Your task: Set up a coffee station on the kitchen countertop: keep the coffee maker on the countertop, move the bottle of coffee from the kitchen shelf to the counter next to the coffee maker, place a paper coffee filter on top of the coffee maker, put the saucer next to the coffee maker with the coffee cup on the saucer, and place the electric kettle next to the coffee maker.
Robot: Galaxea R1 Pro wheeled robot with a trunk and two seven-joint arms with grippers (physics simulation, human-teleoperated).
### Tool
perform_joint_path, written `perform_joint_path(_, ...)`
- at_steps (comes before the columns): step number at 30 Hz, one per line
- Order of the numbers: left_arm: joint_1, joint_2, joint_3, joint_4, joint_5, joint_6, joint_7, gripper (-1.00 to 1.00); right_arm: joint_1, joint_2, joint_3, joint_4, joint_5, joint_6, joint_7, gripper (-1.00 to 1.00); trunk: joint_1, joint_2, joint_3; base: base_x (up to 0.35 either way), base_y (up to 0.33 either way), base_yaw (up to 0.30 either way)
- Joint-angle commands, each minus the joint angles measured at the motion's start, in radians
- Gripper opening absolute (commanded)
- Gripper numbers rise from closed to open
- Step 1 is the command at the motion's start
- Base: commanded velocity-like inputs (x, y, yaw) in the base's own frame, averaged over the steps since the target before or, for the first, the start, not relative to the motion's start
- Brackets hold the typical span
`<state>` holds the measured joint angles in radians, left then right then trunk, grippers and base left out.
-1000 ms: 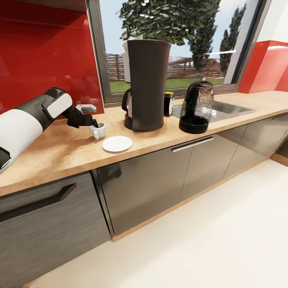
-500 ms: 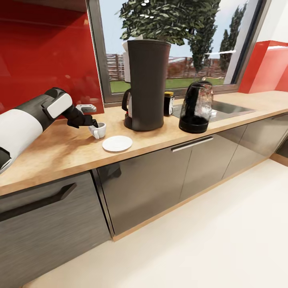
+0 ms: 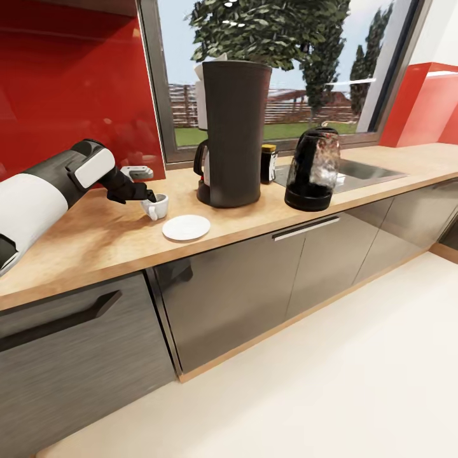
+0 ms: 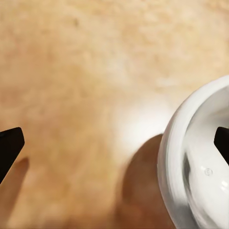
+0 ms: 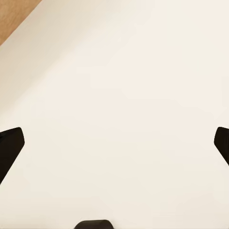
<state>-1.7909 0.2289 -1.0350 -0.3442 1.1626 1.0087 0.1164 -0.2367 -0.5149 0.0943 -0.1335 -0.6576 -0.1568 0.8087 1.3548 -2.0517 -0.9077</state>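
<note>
A: Left gripper [image 3: 147, 194] state?

B: Jaws stand wide apart. In the left wrist view one dark fingertip [image 4: 10, 145] sits over bare wood, the other at the frame edge, inside the bowl of the coffee cup [image 4: 200, 160]. The rim lies between them but nothing is clamped. The cup is cut off by the frame there.

A: Cup location, head view?

B: On the kitchen countertop [image 3: 83, 238], just behind the saucer [image 3: 186, 227] and not on it (handle toward the front, partly hidden by the gripper). The saucer lies bare, in front and left of the coffee maker [image 3: 234, 133].

A: Other items?

B: The bottle of coffee [image 3: 268, 164] is beside the coffee maker's right flank, its left side partly covered. The electric kettle [image 3: 312, 170] stands further right, near a sink that it partly hides. A pale sliver at the coffee maker's top left; cannot tell what it is.

A: Right gripper [image 5: 114, 140]?

B: Fingertips far apart over pale floor, holding nothing.
</note>
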Motion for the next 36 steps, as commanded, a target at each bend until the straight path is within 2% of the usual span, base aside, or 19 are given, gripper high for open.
perform_joint_path(1,-0.001,0.001,-0.005,-0.003,0.011,0.002,0.009,1.0,-0.001,0.0,0.008,0.002,-0.005,-0.007,0.001,1.0,0.0,0.0,-0.001,0.0,0.0,0.0)
perform_joint_path(7,-0.001,0.001,-0.005,-0.003,0.011,0.003,0.009,1.0,-0.001,0.0,0.008,0.002,-0.005,-0.007,0.001,1.0,0.0,0.0,-0.001,0.0,0.0,0.0)
perform_joint_path(8,-0.001,0.001,-0.005,-0.003,0.011,0.003,0.009,-1.0,-0.001,0.0,0.008,0.002,-0.005,-0.007,0.001,1.0,0.0,0.0,-0.001,0.0,0.0,0.0)
perform_joint_path(29,-0.001,0.001,-0.005,-0.004,0.011,0.002,0.009,-1.0,-0.001,0.0,0.008,0.002,-0.005,-0.007,0.002,1.0,0.0,0.0,-0.001,0.0,0.0,0.0)
perform_joint_path(36,-0.001,0.001,-0.005,-0.008,0.011,0.002,0.009,-1.0,-0.001,0.0,0.008,0.002,-0.005,-0.007,0.003,1.0,0.0,0.0,0.007,0.0,0.0,0.0)
